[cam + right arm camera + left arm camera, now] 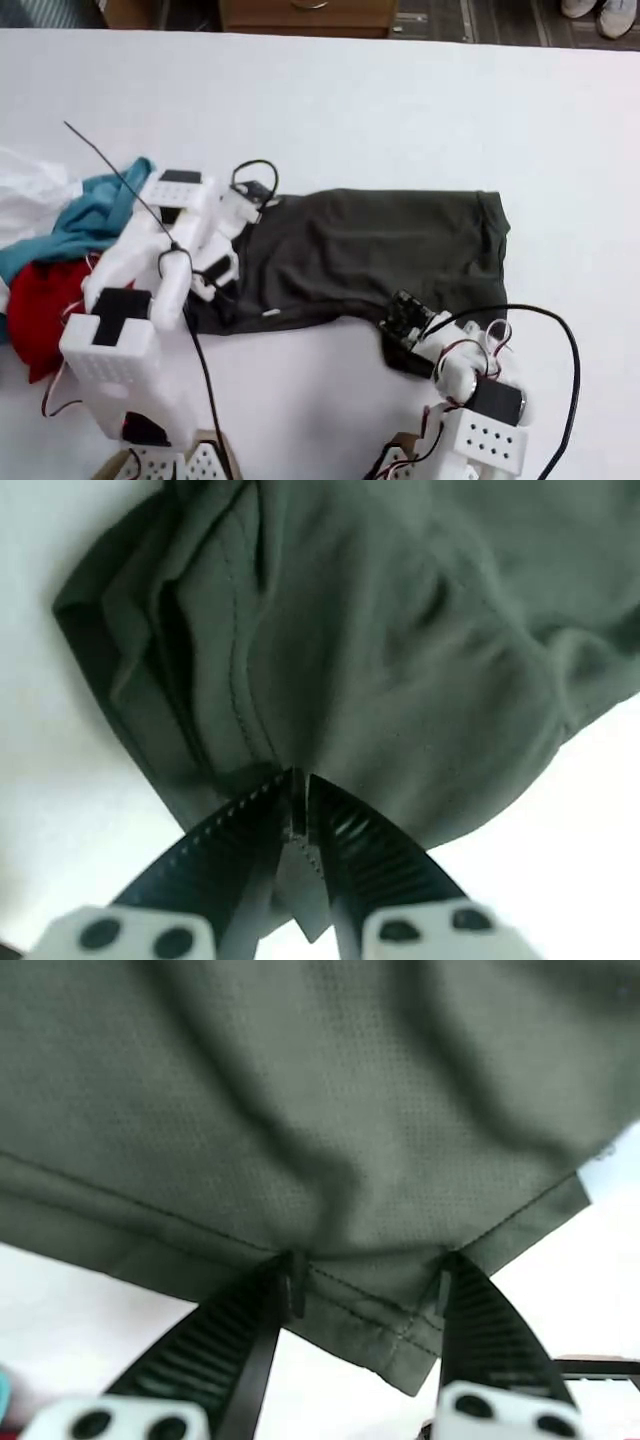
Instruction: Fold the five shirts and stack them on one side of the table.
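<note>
A dark green shirt (380,250) lies spread across the middle of the white table (400,100), partly folded lengthwise. My left gripper (215,275) is at the shirt's left end. In the left wrist view its fingers (367,1285) stand wide apart, open, with a hemmed corner of the shirt (300,1110) lying over and between them. My right gripper (400,325) is at the shirt's near edge towards the right. It (300,800) is shut on a bunched fold of the green fabric (400,630).
At the table's left edge a heap of shirts lies behind my left arm: a white one (30,185), a teal one (90,215) and a red one (40,300). Wooden furniture (310,15) stands beyond the far edge.
</note>
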